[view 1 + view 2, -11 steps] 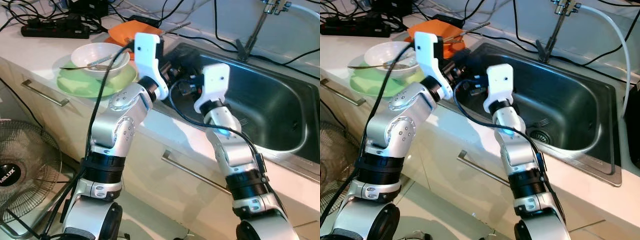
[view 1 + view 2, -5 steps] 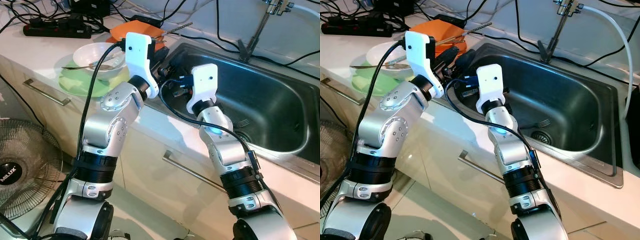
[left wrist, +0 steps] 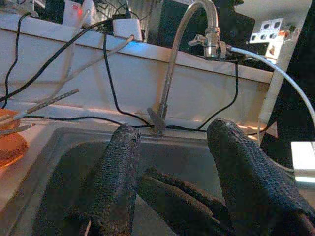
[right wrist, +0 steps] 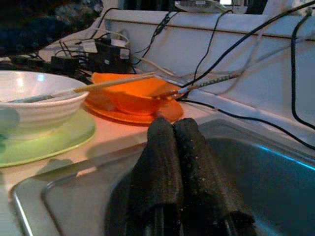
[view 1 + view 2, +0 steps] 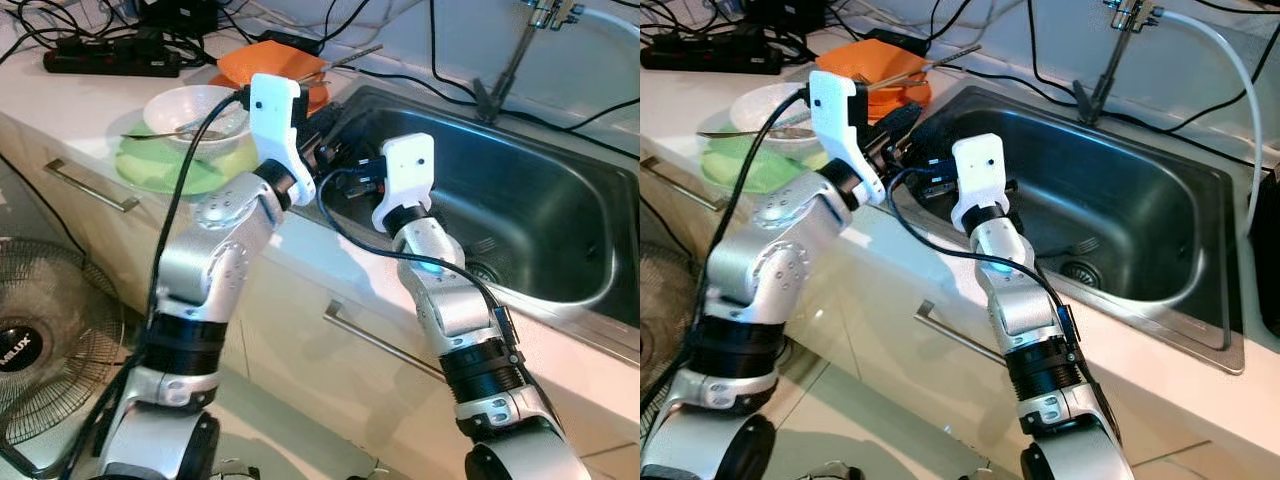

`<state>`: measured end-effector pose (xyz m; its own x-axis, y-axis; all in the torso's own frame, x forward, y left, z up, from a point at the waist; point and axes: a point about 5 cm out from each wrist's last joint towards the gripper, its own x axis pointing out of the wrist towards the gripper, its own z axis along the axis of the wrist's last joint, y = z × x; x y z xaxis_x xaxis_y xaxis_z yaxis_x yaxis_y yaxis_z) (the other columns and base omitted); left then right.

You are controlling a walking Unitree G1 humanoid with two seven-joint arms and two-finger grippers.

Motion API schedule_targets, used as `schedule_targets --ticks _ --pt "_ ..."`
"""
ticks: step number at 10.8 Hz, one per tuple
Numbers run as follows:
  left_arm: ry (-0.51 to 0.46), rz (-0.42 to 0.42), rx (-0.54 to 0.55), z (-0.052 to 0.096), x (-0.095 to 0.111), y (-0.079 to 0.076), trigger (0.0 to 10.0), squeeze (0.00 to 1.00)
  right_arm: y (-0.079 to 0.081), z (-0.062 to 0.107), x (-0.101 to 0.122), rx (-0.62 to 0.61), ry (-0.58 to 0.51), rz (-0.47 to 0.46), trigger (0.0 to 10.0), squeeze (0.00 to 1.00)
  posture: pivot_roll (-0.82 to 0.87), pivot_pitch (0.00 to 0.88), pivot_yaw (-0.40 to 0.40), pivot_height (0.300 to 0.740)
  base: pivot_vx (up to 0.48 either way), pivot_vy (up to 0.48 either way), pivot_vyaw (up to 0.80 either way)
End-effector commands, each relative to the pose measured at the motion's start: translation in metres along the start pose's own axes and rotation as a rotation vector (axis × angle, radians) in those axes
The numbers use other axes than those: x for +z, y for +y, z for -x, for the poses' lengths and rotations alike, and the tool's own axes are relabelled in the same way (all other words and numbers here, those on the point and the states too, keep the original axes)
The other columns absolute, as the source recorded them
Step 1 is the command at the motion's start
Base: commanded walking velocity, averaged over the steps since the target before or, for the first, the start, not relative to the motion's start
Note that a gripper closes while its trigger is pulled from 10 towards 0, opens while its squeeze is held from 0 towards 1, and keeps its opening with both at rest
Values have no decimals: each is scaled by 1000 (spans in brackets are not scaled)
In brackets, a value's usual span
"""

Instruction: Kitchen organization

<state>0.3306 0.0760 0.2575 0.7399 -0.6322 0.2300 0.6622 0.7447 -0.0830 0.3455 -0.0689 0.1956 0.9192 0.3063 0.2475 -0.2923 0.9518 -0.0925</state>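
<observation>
Little looks done: the white bowl [image 5: 195, 110] on its green plate [image 5: 165, 165] and the orange bowl [image 4: 130, 96] sit on the counter at ten o'clock of the sink [image 5: 540, 210], while the left gripper [image 3: 172, 182] is spread empty and the right gripper [image 4: 179, 162] pinched empty over its near corner.

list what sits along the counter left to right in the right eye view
green plate → white bowl → orange bowl → sink → tap
</observation>
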Motion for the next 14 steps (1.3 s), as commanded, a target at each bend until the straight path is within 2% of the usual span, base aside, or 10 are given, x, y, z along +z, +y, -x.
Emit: schedule_targets --ticks 1,3,5,8,9,10,12,13,14 --pt "-9 -30 86 18 7 22 10000 0 -36 8 -1 -144 -14 -51 10000 0 -32 43 -68 740 0 0 0" --pt "9 -28 71 16 4 18 10000 0 -34 7 0 -140 -20 -55 10000 0 -34 46 -65 740 0 0 0" --pt "75 -82 39 14 -4 12 10000 0 -29 4 9 -130 -54 -63 10000 0 -39 47 -56 740 0 0 0" --pt "142 -91 -27 11 -14 -3 10000 0 -20 1 14 -98 -75 -53 10000 0 -39 43 -47 740 0 0 0" --pt "134 -89 -30 9 -15 -6 10000 373 -17 1 14 -90 -77 -54 10000 0 -39 43 -46 740 0 0 0" --pt "125 -81 -23 8 -14 -5 10000 1000 -16 1 14 -87 -78 -56 10000 0 -40 42 -45 740 0 0 0" --pt "107 -73 -4 9 -11 -3 10000 1000 -15 0 14 -81 -75 -58 10000 0 -38 41 -47 740 0 0 0" --pt "102 -80 10 9 -11 -1 10000 0 -14 0 13 -79 -75 -59 10000 0 -38 41 -47 740 0 0 0" --pt "96 -69 25 9 -12 0 4706 0 -14 0 13 -78 -73 -59 10000 0 -37 40 -51 740 0 0 0"
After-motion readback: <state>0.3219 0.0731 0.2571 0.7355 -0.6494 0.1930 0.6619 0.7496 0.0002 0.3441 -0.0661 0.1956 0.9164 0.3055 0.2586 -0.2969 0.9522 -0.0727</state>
